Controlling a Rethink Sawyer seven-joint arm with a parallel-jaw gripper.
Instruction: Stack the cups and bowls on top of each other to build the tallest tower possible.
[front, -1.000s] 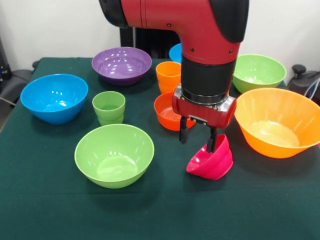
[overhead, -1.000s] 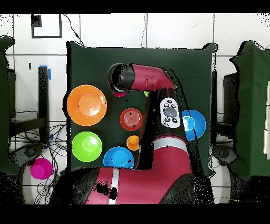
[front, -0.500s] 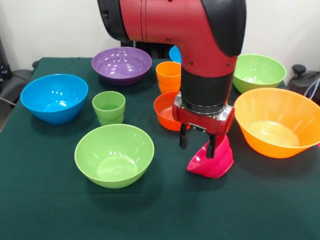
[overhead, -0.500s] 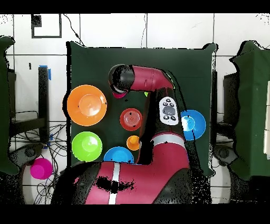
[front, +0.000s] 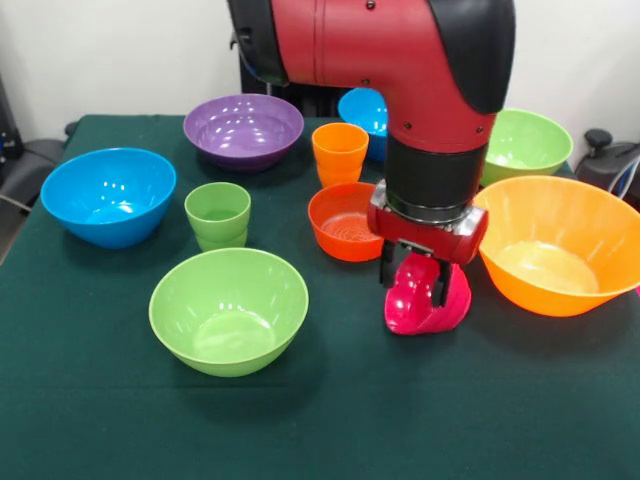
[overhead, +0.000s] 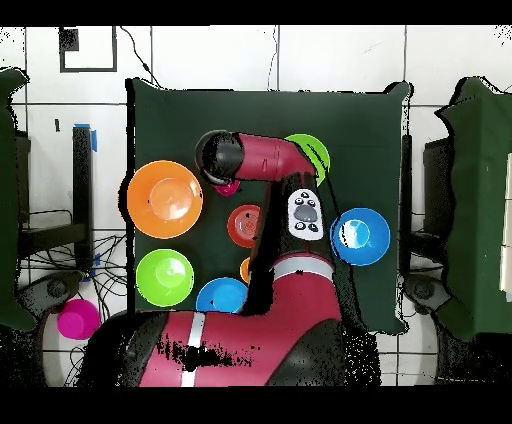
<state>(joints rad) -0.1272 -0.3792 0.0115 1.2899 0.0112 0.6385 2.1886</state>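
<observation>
While my gripper (front: 413, 288) hangs low over the dark green table cloth (front: 90, 420), its two black fingers are open at the small magenta glossy plastic bowl (front: 430, 305). This bowl is tipped up on its side, and its lower edge seems to touch the cloth. I take this magenta bowl as my landmark.

Just behind it, toward my base, stands the small orange-red plastic bowl (front: 345, 222), upright and empty. Further behind that one is the orange tapered plastic cup (front: 338, 152), and behind the cup a blue round bowl (front: 362, 108) is partly hidden by my arm. Close on one side of the landmark, near but apart, sits the large orange plastic bowl (front: 556, 243), with a light green bowl (front: 526, 142) behind it. On the other side, at about the same depth, sits the second light green bowl (front: 229, 308). Beyond it stand the light green tapered cup (front: 218, 214), the second blue bowl (front: 108, 194) and the purple bowl (front: 243, 129).

From above, my red arm covers most of the landmark; only a small magenta edge (overhead: 228, 187) shows beside the large orange bowl (overhead: 164, 199).
</observation>
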